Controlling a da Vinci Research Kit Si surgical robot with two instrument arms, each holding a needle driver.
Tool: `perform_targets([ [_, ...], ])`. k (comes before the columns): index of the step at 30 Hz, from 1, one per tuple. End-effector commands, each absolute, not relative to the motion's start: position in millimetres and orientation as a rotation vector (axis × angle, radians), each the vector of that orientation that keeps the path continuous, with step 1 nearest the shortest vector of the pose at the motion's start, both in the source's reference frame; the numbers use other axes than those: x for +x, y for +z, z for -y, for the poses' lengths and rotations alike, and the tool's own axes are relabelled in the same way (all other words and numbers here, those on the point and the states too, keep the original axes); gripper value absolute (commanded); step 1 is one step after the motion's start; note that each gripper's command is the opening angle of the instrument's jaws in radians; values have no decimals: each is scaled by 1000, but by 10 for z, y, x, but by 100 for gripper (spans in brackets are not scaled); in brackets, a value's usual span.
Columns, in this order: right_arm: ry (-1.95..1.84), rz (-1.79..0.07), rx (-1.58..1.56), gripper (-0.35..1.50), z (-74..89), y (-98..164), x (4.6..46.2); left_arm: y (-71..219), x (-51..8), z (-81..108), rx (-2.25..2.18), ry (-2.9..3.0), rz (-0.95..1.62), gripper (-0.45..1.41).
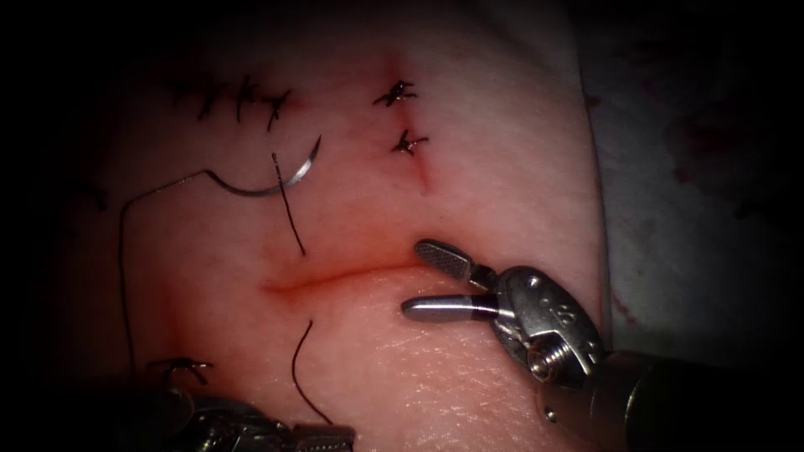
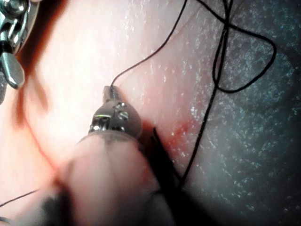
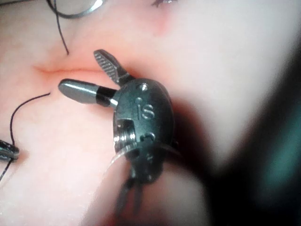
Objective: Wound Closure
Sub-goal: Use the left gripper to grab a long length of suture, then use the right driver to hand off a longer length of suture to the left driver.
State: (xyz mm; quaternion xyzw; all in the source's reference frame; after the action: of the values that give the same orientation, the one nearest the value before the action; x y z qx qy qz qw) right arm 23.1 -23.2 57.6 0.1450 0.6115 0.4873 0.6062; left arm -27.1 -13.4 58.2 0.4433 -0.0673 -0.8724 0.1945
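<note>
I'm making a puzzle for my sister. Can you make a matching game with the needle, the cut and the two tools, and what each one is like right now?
Things
1. needle
2. cut
3. left tool
4. right tool

States
A. jaws open, holding nothing, at the cut's right end
B. jaws shut on the thread
C. lying loose on the tissue, above the cut, with no tool holding it
D. a thin red line across the tissue, with a thread passed under it, not yet tied

Pairs: 1-C, 2-D, 3-B, 4-A
</note>
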Motion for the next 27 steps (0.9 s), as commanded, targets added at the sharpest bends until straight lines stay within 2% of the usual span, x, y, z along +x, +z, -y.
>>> perform_targets([
  [1,1123,-1403,340,109,232,580,239,587,-274,131,1241,-2450,186,-45],
  [6,1066,-1413,336,133,238,580,248,577,-268,120,1247,-2467,192,-45],
  [19,590,-1431,126,126,259,591,323,549,-259,102,1267,-2482,202,-45],
  [27,385,-1499,20,128,262,588,342,549,-255,96,1264,-2490,202,-45],
])
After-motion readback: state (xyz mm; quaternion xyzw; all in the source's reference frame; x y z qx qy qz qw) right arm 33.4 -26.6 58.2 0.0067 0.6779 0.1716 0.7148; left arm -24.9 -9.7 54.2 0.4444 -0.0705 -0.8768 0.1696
